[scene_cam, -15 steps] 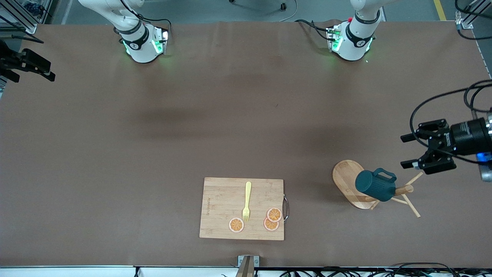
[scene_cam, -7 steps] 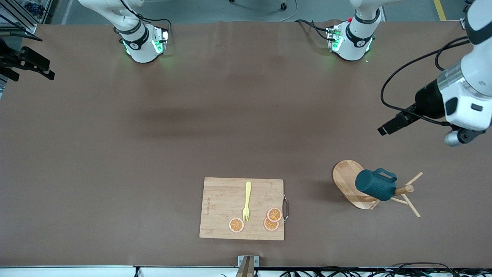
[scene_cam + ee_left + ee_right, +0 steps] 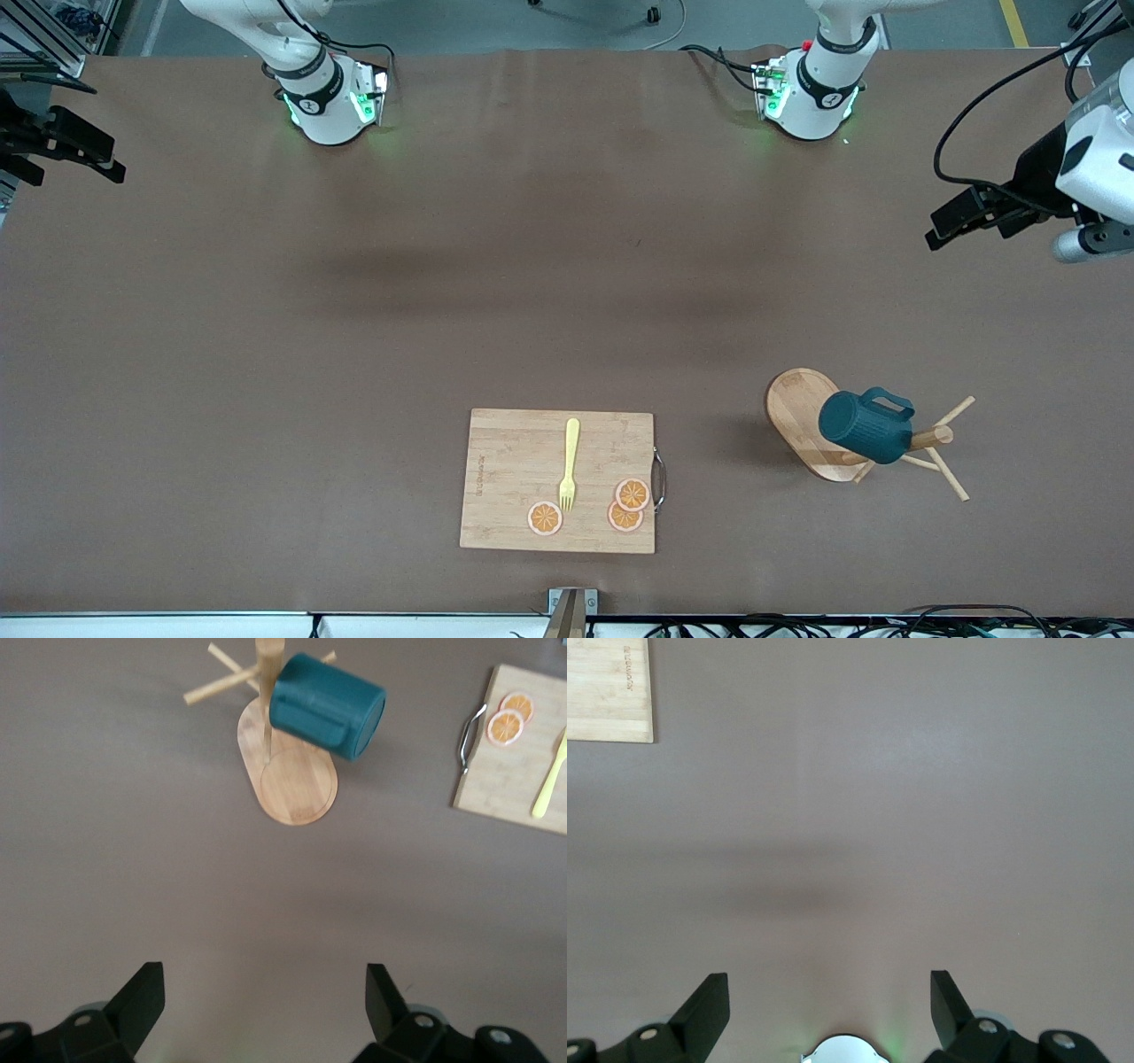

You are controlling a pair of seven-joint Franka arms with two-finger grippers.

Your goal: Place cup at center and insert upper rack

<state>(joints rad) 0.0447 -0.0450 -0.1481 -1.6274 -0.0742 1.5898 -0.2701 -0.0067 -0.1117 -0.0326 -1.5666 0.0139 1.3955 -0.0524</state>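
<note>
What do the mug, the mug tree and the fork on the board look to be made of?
Mug: probably glazed ceramic; dark teal, ribbed wall, opaque with a soft sheen, though plastic can't be ruled out.
Mug tree: light wood or bamboo, smooth finish; visible grain on the oval base and pegs.
Fork: likely plastic; even pale yellow, matte, no metallic shine.

Wide bare table, with two clusters near the front camera's edge.

The cutting board [image 3: 558,481] carries a fork [image 3: 569,464] and orange slices [image 3: 625,506]. Well apart from it, toward the left arm's end, the upper rack [image 3: 802,416] stands upright with the cup [image 3: 864,427] on its post and pegs [image 3: 948,443] sticking outward. The gap between the two is bare. The left gripper [image 3: 961,220] hangs with fingers spread over bare table; the right gripper [image 3: 62,146] is spread too, at the table's other end.
</note>
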